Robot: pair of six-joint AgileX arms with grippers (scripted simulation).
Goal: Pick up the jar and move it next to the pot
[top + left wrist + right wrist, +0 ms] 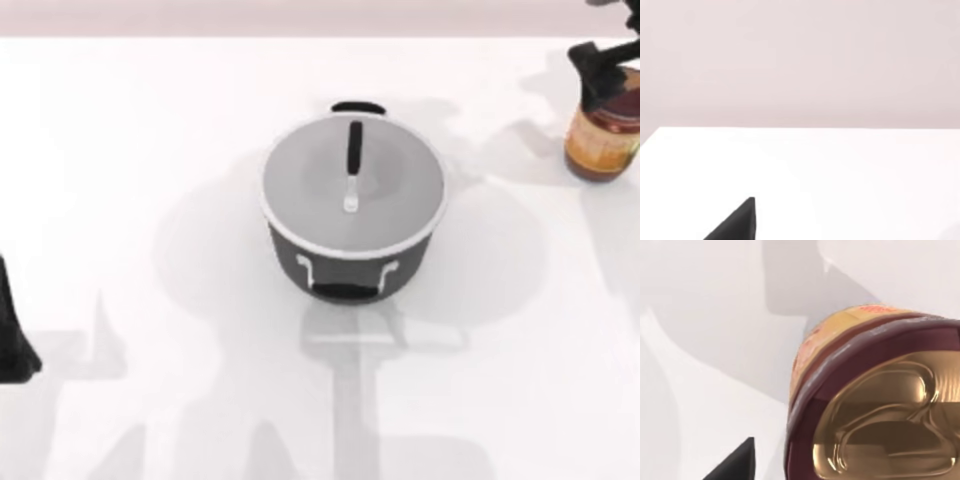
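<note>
1. Jar (603, 135) upright near the table's far right corner, long axis vertical, lid under the right gripper (600, 68), which sits directly above it at the lid.
2. Fingers still open above the lid, though the top view shows only a dark clamp there and the right wrist view is filled by the lid (880, 415) at close range; jar not held yet, and the base rests on the table.
3. Pot (352, 205) at the table's middle, lid on, well apart from the jar and lying toward the left edge from it.
4. Right arm far nearer; left arm (15, 335) parked at the left edge, fingers' state impossible to tell.
5. Table (150, 150) white, flat and smooth; bare stretch between jar and pot, room to set down just beside the pot's right flank.
</note>
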